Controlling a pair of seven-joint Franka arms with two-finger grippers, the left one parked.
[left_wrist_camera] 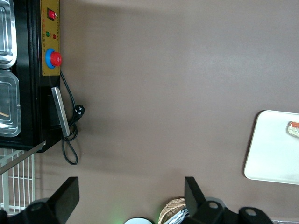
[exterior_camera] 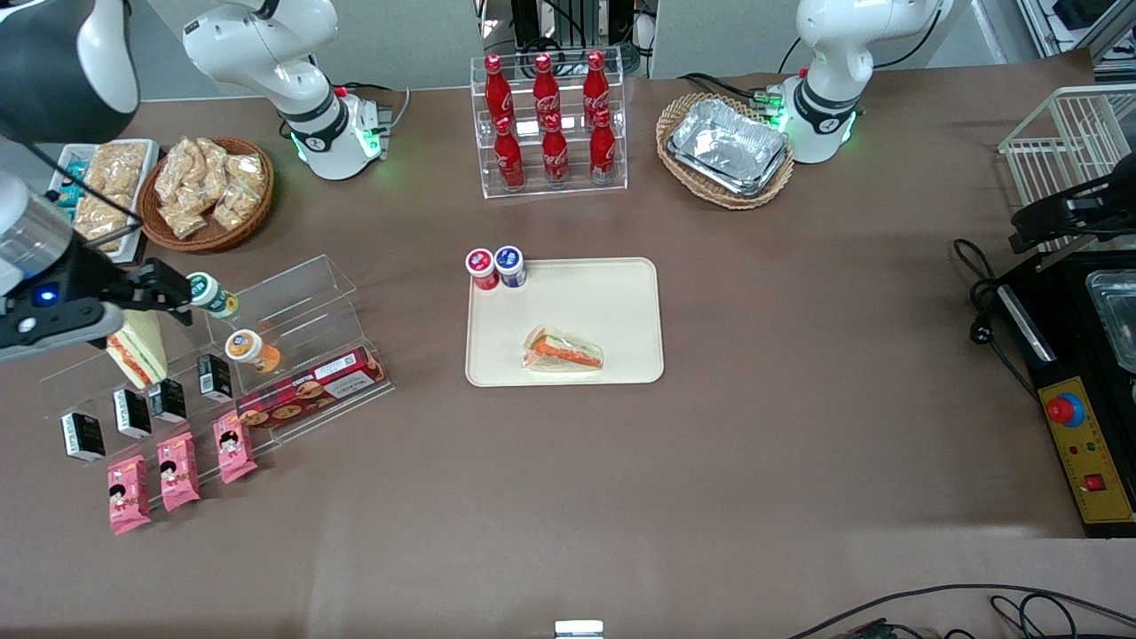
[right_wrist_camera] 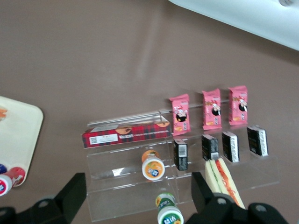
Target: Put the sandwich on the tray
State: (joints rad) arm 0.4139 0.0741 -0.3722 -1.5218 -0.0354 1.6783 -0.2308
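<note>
The sandwich [exterior_camera: 564, 351], a clear-wrapped wedge with orange-red filling, lies flat on the cream tray [exterior_camera: 612, 302], near the tray's edge closest to the front camera. It also shows on the tray [left_wrist_camera: 273, 149] in the left wrist view [left_wrist_camera: 293, 128]. My right gripper [exterior_camera: 169, 293] hangs open and empty above the clear acrylic stand [exterior_camera: 293, 306] toward the working arm's end of the table, far from the tray. In the right wrist view the gripper [right_wrist_camera: 135, 196] is open over the stand's shelves, and a tray corner [right_wrist_camera: 18, 126] shows.
A second wedge with red-and-green striped filling [exterior_camera: 138, 348] leans on the stand beside the gripper. The stand also holds small jars [exterior_camera: 251, 348], black boxes, pink packets and a red biscuit box [exterior_camera: 311, 390]. Two small cups [exterior_camera: 495, 266] stand at the tray's corner.
</note>
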